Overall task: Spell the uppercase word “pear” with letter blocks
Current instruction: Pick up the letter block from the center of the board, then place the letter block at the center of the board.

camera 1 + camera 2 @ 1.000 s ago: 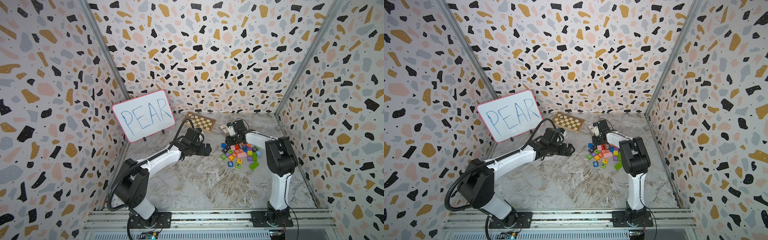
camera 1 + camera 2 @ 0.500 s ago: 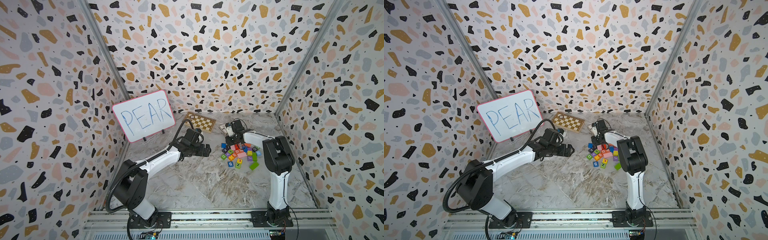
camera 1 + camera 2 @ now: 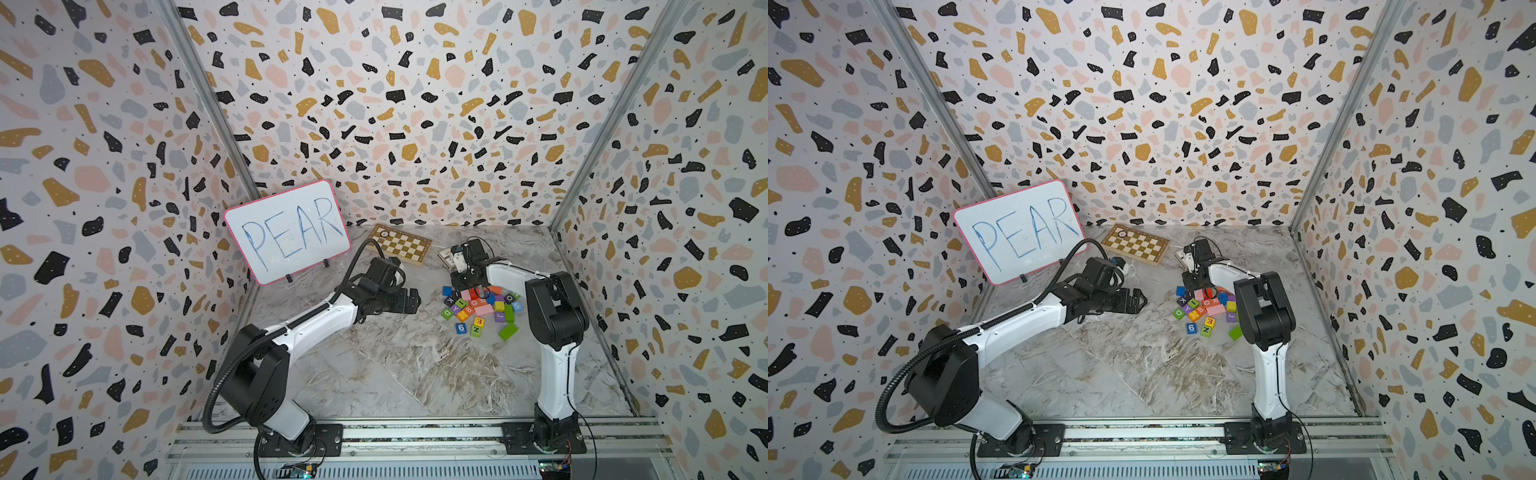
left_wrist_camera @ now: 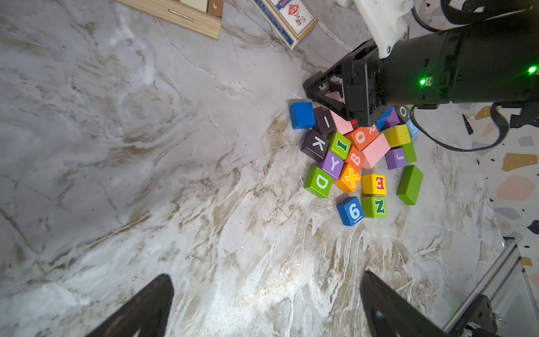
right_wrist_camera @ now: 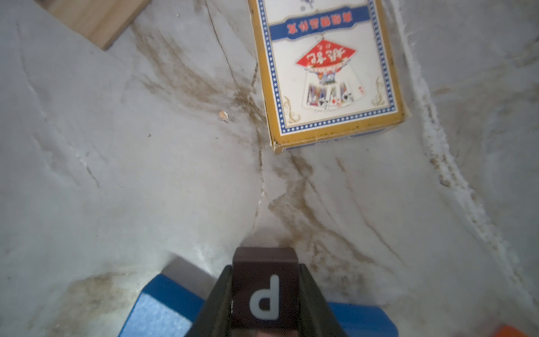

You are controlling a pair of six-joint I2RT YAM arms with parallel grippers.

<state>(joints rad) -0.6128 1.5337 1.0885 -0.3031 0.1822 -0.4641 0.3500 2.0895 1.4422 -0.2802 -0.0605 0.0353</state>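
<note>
my right pincer (image 5: 264,294) clamps the dark p block (image 5: 264,262), apparently at the pile's (image 4: 350,178) edge, while my left pincer (image 4: 267,300) gapes wide.

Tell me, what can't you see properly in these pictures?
- A block: in no view; perhaps buried in the pile.
- R block: left wrist view, partly hidden by the right gripper.
- P block: right wrist view, bottom edge cuts it; fingers hide its sides.
- Blue block: same view, blurred, cut off.
</note>
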